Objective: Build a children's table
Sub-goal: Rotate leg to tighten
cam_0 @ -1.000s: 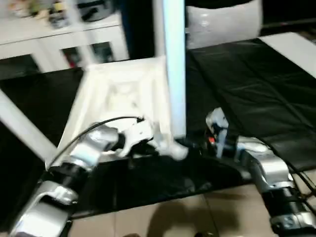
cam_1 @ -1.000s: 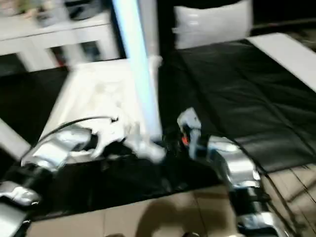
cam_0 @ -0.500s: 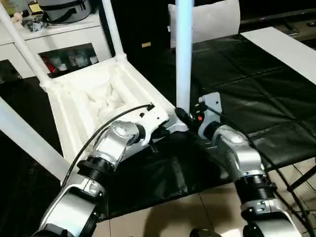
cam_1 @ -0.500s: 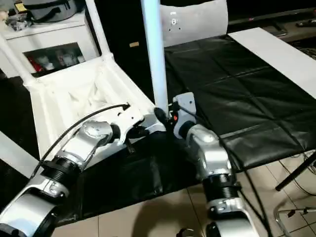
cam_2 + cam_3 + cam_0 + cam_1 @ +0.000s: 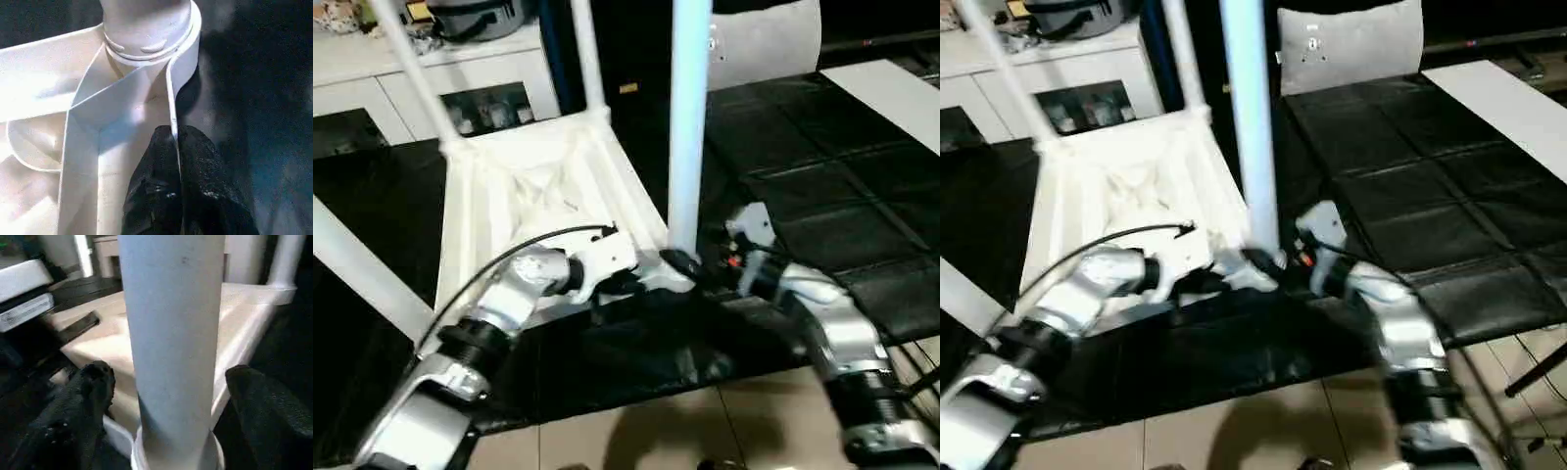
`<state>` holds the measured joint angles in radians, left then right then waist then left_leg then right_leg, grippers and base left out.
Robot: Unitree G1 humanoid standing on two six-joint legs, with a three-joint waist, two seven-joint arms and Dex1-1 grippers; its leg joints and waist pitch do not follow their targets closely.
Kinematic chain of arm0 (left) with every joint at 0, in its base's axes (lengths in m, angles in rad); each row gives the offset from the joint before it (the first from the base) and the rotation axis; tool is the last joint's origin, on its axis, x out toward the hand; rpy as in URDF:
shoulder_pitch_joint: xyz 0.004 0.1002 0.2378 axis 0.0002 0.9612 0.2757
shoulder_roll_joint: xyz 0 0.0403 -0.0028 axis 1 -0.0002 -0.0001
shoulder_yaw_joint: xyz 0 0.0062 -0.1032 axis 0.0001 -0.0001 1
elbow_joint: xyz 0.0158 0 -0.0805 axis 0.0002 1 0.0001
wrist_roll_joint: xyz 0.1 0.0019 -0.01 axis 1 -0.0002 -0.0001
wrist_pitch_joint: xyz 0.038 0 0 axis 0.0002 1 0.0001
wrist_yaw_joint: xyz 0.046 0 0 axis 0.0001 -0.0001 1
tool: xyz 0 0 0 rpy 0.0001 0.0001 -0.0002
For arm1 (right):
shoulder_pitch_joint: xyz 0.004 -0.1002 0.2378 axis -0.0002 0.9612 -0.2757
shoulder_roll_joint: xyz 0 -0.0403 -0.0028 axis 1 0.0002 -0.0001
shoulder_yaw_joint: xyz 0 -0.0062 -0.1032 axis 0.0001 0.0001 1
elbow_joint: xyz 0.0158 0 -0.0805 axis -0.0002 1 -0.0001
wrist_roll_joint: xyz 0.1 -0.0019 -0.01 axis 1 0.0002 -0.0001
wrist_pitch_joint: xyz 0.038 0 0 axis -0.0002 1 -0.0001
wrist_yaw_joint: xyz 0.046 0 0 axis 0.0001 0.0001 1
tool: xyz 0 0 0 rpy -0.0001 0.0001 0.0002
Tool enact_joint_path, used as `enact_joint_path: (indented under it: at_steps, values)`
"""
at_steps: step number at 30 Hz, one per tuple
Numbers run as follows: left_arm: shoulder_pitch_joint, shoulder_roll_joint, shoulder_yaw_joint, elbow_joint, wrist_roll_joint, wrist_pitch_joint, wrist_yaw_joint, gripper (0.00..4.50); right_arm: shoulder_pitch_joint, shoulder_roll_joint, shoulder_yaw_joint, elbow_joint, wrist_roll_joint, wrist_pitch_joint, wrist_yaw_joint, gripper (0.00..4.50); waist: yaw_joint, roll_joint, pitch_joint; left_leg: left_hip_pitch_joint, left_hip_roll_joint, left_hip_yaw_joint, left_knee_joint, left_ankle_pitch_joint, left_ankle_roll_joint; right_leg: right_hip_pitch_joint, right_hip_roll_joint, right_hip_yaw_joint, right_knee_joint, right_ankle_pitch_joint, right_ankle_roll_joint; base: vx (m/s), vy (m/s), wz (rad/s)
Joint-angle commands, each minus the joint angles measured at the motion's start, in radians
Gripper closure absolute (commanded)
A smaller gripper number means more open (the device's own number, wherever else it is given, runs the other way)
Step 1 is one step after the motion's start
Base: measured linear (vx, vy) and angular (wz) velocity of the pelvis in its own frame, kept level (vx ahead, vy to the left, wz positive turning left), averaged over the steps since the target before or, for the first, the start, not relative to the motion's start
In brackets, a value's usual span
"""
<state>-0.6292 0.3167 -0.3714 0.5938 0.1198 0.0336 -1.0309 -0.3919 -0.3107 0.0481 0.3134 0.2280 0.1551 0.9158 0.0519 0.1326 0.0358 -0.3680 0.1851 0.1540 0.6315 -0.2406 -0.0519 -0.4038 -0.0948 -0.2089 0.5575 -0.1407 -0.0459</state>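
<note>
The children's table lies upside down on the black mat: a white tabletop [image 5: 538,186] with its ribbed underside up. White legs stand in its corner sockets. The near-right leg [image 5: 688,117] rises straight up from its socket [image 5: 146,29]. My left gripper [image 5: 175,134] is shut on the tabletop's thin raised rim, just beside that socket. My right gripper [image 5: 171,374] is open around the base of the same leg. Its fingers [image 5: 93,382] stand on either side of the leg with a gap to it. Two far legs [image 5: 411,69] slant up at the back. Another leg [image 5: 362,269] runs off at the left.
The black padded mat [image 5: 803,176] stretches to the right, with a flat white board [image 5: 891,88] at its far right. A grey cushion [image 5: 764,44] leans at the back. White shelving [image 5: 372,69] stands at the back left. Tiled floor [image 5: 705,421] shows below the mat's near edge.
My right gripper's fingers have spread apart around the leg's base. The left gripper keeps its pinch on the rim. The head camera has shifted.
</note>
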Motion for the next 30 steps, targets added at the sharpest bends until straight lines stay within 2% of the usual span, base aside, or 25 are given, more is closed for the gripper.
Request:
enact_joint_path:
  at_steps: [1, 2, 6, 7, 9, 10, 12, 14, 15, 18, 19, 22, 27, 28, 29, 30]
  values:
    - [0.013, 0.031, -0.033, -0.022, 0.002, -0.080, -0.080, 4.50, 0.006, -0.045, 0.022, -0.049, 0.033, 0.049, 0.106, 0.19, 0.002, -0.023, -0.071, -0.001, 0.048, -0.019, -0.068, -0.064, 0.131, 0.072, -0.077, 0.071, -0.070, -0.340, -0.003, 0.000, 0.000, 0.00]
    - [0.022, 0.044, -0.036, -0.029, -0.012, -0.108, -0.122, 4.50, 0.008, -0.077, 0.035, -0.060, 0.039, 0.070, 0.152, 0.09, 0.007, -0.023, -0.072, 0.000, 0.047, -0.018, -0.067, -0.067, 0.130, 0.072, -0.076, 0.070, -0.070, -0.347, 0.002, 0.000, 0.000, 0.00]
    - [0.044, 0.080, -0.061, -0.054, -0.030, -0.153, -0.213, 4.50, -0.004, -0.150, 0.082, -0.051, 0.015, 0.053, 0.244, 0.03, 0.015, -0.024, -0.074, -0.001, 0.050, -0.018, -0.067, -0.057, 0.129, 0.068, -0.077, 0.073, -0.066, -0.332, -0.002, 0.000, 0.000, 0.00]
    - [0.049, 0.093, -0.073, -0.065, -0.034, -0.163, -0.244, 4.50, -0.008, -0.167, 0.085, -0.060, 0.041, 0.087, 0.294, 0.03, 0.019, -0.030, -0.074, -0.003, 0.048, -0.016, -0.067, -0.060, 0.130, 0.070, -0.077, 0.071, -0.065, -0.339, -0.003, 0.000, 0.000, 0.00]
    - [0.050, 0.102, -0.082, -0.074, -0.038, -0.163, -0.272, 4.50, -0.013, -0.178, 0.087, -0.067, 0.057, 0.103, 0.331, 0.03, 0.024, -0.028, -0.074, -0.001, 0.050, -0.016, -0.066, -0.054, 0.133, 0.068, -0.076, 0.072, -0.067, -0.346, -0.004, 0.000, 0.000, 0.00]
    - [0.051, 0.104, -0.084, -0.075, -0.038, -0.164, -0.280, 4.50, -0.014, -0.181, 0.088, -0.067, 0.060, 0.105, 0.340, 0.28, 0.031, -0.030, -0.074, 0.000, 0.053, -0.016, -0.067, -0.051, 0.134, 0.066, -0.077, 0.073, -0.066, -0.348, -0.007, 0.000, 0.000, 0.00]
    - [0.050, 0.109, -0.090, -0.079, -0.037, -0.170, -0.298, 4.50, -0.020, -0.187, 0.091, -0.067, 0.069, 0.117, 0.363, 0.28, 0.040, -0.032, -0.075, 0.002, 0.054, -0.015, -0.066, -0.041, 0.131, 0.065, -0.078, 0.074, -0.066, -0.346, -0.011, 0.000, 0.000, 0.00]
    - [0.049, 0.111, -0.093, -0.075, -0.038, -0.187, -0.321, 4.50, -0.034, -0.197, 0.105, -0.063, 0.088, 0.141, 0.403, 0.60, 0.047, -0.033, -0.075, 0.002, 0.054, -0.015, -0.066, -0.038, 0.128, 0.064, -0.077, 0.074, -0.064, -0.348, -0.009, 0.000, 0.000, 0.00]
    - [0.049, 0.112, -0.094, -0.076, -0.039, -0.190, -0.327, 4.50, -0.039, -0.197, 0.109, -0.058, 0.091, 0.143, 0.411, 0.68, 0.049, -0.038, -0.076, 0.001, 0.055, -0.015, -0.066, -0.034, 0.129, 0.065, -0.077, 0.075, -0.064, -0.343, -0.008, 0.000, 0.000, 0.00]
    - [0.052, 0.115, -0.098, -0.084, -0.042, -0.188, -0.334, 4.50, -0.046, -0.194, 0.114, -0.046, 0.091, 0.150, 0.426, 0.76, 0.052, -0.035, -0.076, 0.001, 0.055, -0.014, -0.067, -0.032, 0.122, 0.064, -0.078, 0.074, -0.064, -0.344, -0.009, 0.000, 0.000, 0.00]
    - [0.055, 0.118, -0.100, -0.089, -0.044, -0.185, -0.339, 4.50, -0.048, -0.191, 0.119, -0.039, 0.092, 0.156, 0.436, 1.07, 0.054, -0.038, -0.076, 0.000, 0.054, -0.014, -0.067, -0.035, 0.119, 0.066, -0.078, 0.073, -0.064, -0.348, -0.008, 0.000, 0.000, 0.00]
    - [0.058, 0.122, -0.101, -0.092, -0.043, -0.186, -0.344, 4.50, -0.051, -0.181, 0.123, -0.028, 0.091, 0.159, 0.440, 1.15, 0.057, -0.039, -0.076, 0.001, 0.054, -0.013, -0.067, -0.038, 0.113, 0.064, -0.078, 0.073, -0.065, -0.359, -0.002, 0.000, 0.000, 0.00]
    - [0.057, 0.121, -0.098, -0.089, -0.045, -0.191, -0.348, 4.50, -0.056, -0.174, 0.131, -0.022, 0.097, 0.169, 0.446, 1.61, 0.056, -0.039, -0.076, 0.001, 0.053, -0.013, -0.068, -0.038, 0.108, 0.065, -0.077, 0.072, -0.068, -0.362, 0.003, 0.000, 0.000, 0.00]
    - [0.057, 0.119, -0.100, -0.088, -0.045, -0.192, -0.348, 4.50, -0.055, -0.172, 0.135, -0.024, 0.101, 0.174, 0.449, 1.80, 0.056, -0.033, -0.075, 0.003, 0.053, -0.013, -0.067, -0.041, 0.106, 0.064, -0.077, 0.072, -0.068, -0.365, 0.003, 0.000, 0.000, 0.00]
    - [0.057, 0.118, -0.100, -0.088, -0.045, -0.192, -0.348, 4.50, -0.055, -0.170, 0.136, -0.027, 0.103, 0.177, 0.450, 1.80, 0.055, -0.028, -0.075, 0.003, 0.052, -0.013, -0.067, -0.048, 0.103, 0.064, -0.076, 0.071, -0.070, -0.369, 0.004, 0.000, 0.000, 0.00]
    - [0.057, 0.118, -0.100, -0.088, -0.045, -0.192, -0.348, 4.50, -0.055, -0.170, 0.136, -0.027, 0.103, 0.177, 0.450, 1.80, 0.053, -0.031, -0.075, 0.002, 0.052, -0.013, -0.067, -0.050, 0.102, 0.065, -0.075, 0.070, -0.072, -0.370, 0.006, 0.000, 0.000, 0.00]
